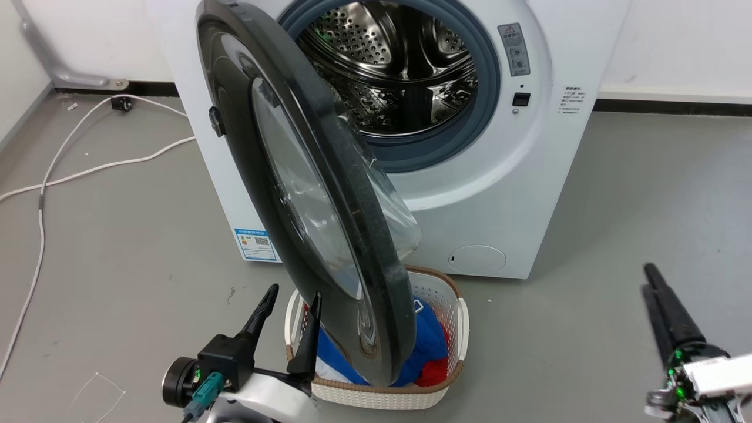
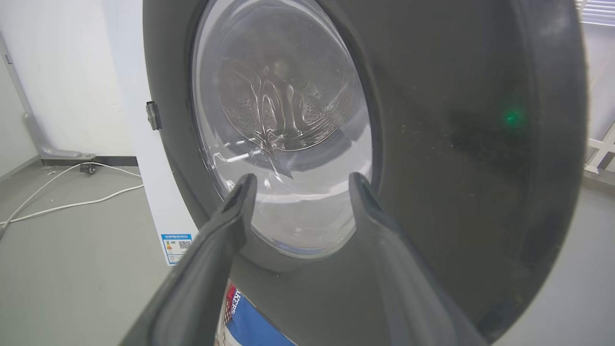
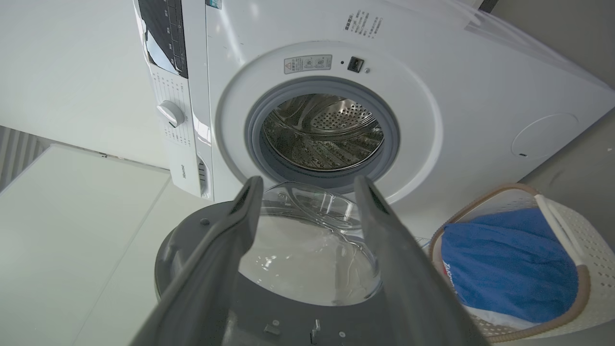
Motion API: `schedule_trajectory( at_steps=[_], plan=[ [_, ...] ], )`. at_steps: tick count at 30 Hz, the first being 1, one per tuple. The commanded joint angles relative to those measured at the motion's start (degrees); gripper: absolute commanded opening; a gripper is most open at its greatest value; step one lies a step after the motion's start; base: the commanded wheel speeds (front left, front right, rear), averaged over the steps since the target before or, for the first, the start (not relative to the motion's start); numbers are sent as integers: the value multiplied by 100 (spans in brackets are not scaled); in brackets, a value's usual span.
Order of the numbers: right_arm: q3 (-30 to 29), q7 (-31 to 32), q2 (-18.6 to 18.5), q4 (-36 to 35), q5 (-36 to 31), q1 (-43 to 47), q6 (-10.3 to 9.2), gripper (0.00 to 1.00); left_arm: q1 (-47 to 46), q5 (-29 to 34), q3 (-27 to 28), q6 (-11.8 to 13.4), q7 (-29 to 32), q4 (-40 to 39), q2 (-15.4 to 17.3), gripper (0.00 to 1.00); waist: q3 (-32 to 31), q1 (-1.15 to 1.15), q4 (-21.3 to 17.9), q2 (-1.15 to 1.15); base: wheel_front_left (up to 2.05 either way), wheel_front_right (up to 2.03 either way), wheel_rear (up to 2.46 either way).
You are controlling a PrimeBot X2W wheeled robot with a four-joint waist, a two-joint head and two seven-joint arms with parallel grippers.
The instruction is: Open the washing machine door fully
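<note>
- grey floor (image 1: 617, 205), white cable (image 1: 94, 170) at L.
- washing machine door (image 1: 352, 194) half-swung out over laundry basket (image 1: 452, 305).
- left gripper (image 1: 295, 294): fingers spread, empty, just beside door's outer face.
- right gripper (image 3: 308, 180): spread, empty, well apart.

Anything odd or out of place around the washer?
Nothing damaged. The laundry basket sits under the half-open washing machine door, whose lower edge overhangs it; contact unclear. A loose white cable trails across the floor.
</note>
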Motion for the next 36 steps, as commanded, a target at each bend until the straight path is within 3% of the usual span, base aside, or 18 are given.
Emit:
schedule_trajectory(
  at_steps=[1,5,9,14,19,25,36],
  plan=[
    [-25,-85,-62,-34,-118,70,15,100,78,19,19,-6,-15,11,11,100,-9,1,-15,0,0,0,0],
    [-225,-954,-121,-14,-1210,353,15,100,106,26,93,-8,-15,42,23,100,-53,1,-69,0,0,0,0],
    [-692,-1325,-63,21,-3014,457,15,100,117,52,176,-7,-15,45,37,100,-59,1,-145,0,0,0,0],
    [-1425,-1251,470,-581,-5836,546,15,100,142,88,243,-9,-15,55,44,100,-62,1,-203,0,0,0,0],
    [-1462,-651,1011,-1471,-7693,732,8,100,122,95,327,-9,-15,68,50,100,-51,1,-224,0,0,0,0],
    [-1110,-286,1228,-1614,-8404,1046,8,100,107,136,394,-1,-15,64,46,100,-25,1,-230,0,0,0,0],
    [-948,-407,1329,-1188,-8436,994,8,100,60,145,428,-7,-15,125,67,100,16,1,-238,0,0,0,0]
  ],
)
